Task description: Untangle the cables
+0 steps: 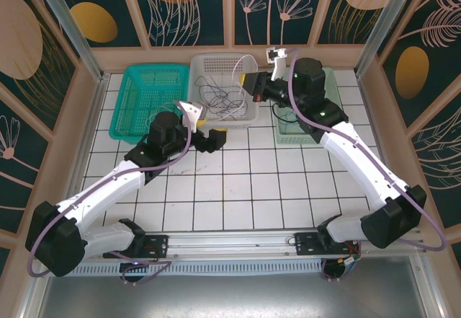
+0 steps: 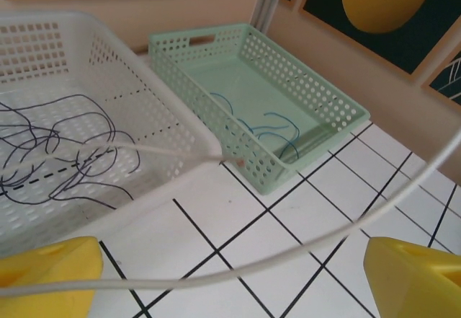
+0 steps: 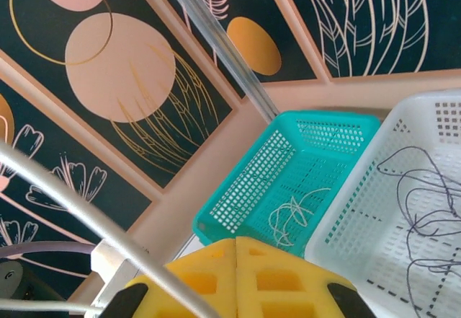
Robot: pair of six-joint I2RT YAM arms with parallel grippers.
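whitish cables (image 3: 292,217) are coiled in the teal basket (image 1: 126,102). the left gripper (image 2: 230,278) is held with jaws spread wide before the white basket (image 1: 223,122), where dark cables (image 1: 216,94) are piled. a pale cable (image 2: 310,246) is pinched by the right gripper (image 3: 236,260). bluish cables (image 2: 274,127) are laid in the green basket (image 2: 338,105).

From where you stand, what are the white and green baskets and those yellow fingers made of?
White basket and green basket: probably moulded plastic, smooth with slight sheen, walls pierced by even rows of holes. Yellow fingers: matte, solid-looking, perhaps plastic or rubber; hard to tell.
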